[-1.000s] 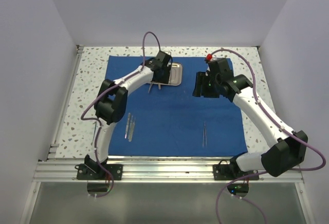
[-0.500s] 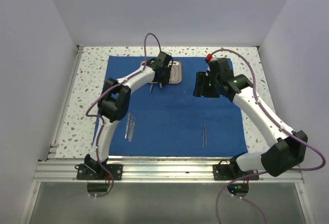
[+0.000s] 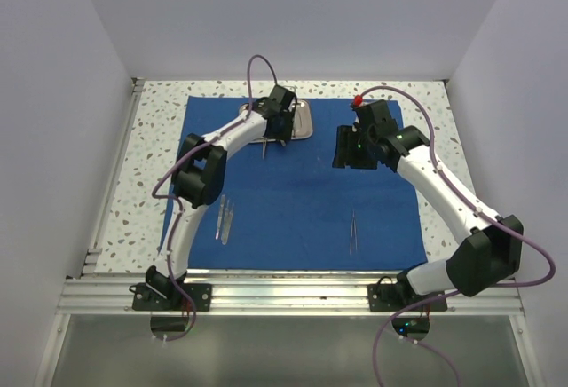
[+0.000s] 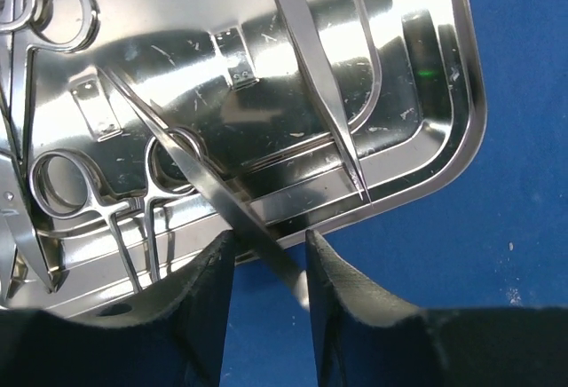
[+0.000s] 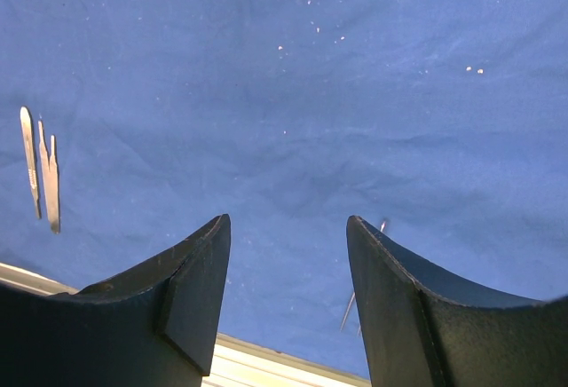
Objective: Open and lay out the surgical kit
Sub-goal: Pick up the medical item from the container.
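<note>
The left arm (image 3: pixel 232 131) reaches to the steel tray (image 4: pixel 444 138) at the blue cloth's (image 3: pixel 302 192) far edge, jaws closing on slim tweezers (image 4: pixel 222 196). The right arm (image 3: pixel 435 183) hovers over the cloth, jaws wide, empty.

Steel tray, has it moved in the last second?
Yes. The steel tray has slid away from the arms, toward the blue cloth's far edge.

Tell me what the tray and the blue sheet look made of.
Tray: probably polished stainless steel; mirror-bright, reflective, finely scratched. Blue sheet: seemingly matte cloth, woven or nonwoven unclear; soft wrinkles, lint specks, no shine.
</note>
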{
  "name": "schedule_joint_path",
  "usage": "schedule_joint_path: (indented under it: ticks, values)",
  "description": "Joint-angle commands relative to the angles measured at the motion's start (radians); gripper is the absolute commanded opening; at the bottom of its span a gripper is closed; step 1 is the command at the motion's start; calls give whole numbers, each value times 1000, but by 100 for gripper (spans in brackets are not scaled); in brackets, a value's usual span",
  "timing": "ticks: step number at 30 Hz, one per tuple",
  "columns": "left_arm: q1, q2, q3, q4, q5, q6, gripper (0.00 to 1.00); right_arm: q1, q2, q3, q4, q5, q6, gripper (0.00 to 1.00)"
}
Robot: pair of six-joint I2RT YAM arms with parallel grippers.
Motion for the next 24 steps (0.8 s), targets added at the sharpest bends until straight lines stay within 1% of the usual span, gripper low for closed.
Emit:
schedule_joint_path:
  ticks: [1, 3, 4, 8, 10, 11, 19, 24]
  values:
    - [30, 53, 36, 10, 5, -19, 40, -6, 2, 30, 11, -7, -24, 58]
    - [35, 63, 34, 10, 10, -24, 34, -6, 3, 33, 8, -5, -26, 58]
    - [37, 65, 35, 10, 13, -24, 28, -7, 5, 33, 6, -4, -26, 58]
    - [38, 80, 37, 13, 24, -24, 14, -6, 8, 34, 3, -5, -26, 58]
    - [38, 83, 37, 10, 25, -22, 2, -7, 8, 33, 3, -7, -26, 58]
    - [38, 82, 37, 10, 24, -21, 0, -7, 10, 34, 1, -8, -26, 58]
    - [38, 7, 35, 6, 8, -7, 0, -7, 20, 46, 11, -27, -14, 57]
    - [38, -62, 95, -17, 11, 15, 0, -9, 17, 91, 14, -27, -14, 57]
